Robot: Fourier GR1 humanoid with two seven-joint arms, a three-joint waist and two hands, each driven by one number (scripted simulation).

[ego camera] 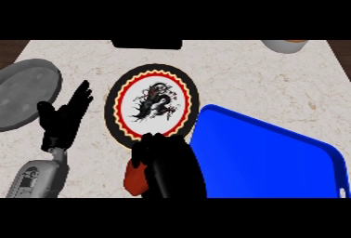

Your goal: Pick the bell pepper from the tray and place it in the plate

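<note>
A red bell pepper (135, 179) shows only as a red patch at the lower middle, mostly hidden by my right hand (163, 160), whose fingers curl round it. Pepper and hand sit just below the near rim of the plate (123, 95), which is round with a black and red border and a dark drawing in its white middle. The blue tray (274, 153) lies to the right of that hand, and nothing shows in it. At the left, beside the plate, my left hand (63, 118) rests open with fingers pointing up.
A grey round pan or lid (26, 90) lies at the far left. A dark object (147, 44) sits at the counter's back edge, and a pale bowl (284, 45) at the back right. The counter is beige marble.
</note>
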